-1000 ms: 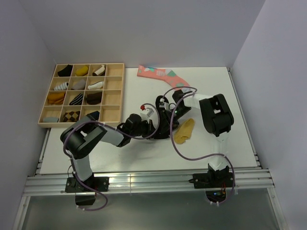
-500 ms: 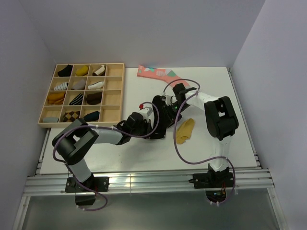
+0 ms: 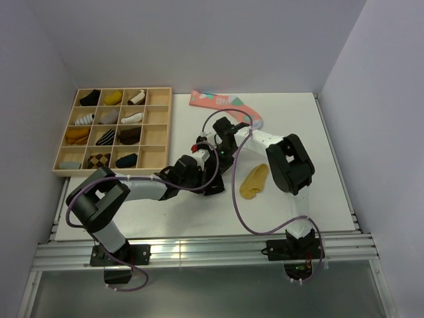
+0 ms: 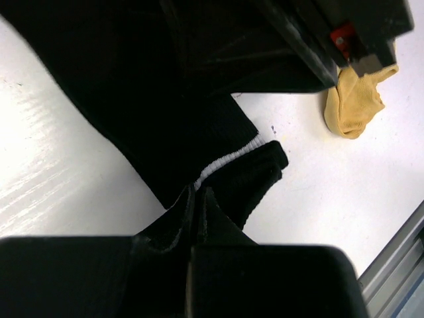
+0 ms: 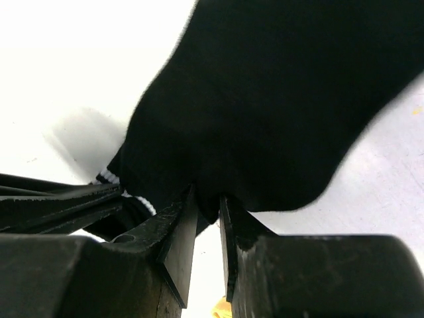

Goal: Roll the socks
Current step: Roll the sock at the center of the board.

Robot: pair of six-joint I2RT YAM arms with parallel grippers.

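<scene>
One grip on the sock, the left. Left wrist view: left gripper (image 4: 199, 195) clenched on the white-striped cuff of the black sock (image 4: 199, 126), whose body spreads ahead of the jaws; mustard sock (image 4: 354, 106) lies ahead and to the right, apart, on the white table (image 4: 66, 165). Right wrist view: right gripper (image 5: 207, 202), not yet closed, has a fold of the black sock's edge between narrow-set fingers. Top view: both grippers meet over the black sock; mustard sock just right of them, pink sock (image 3: 218, 101) beyond
</scene>
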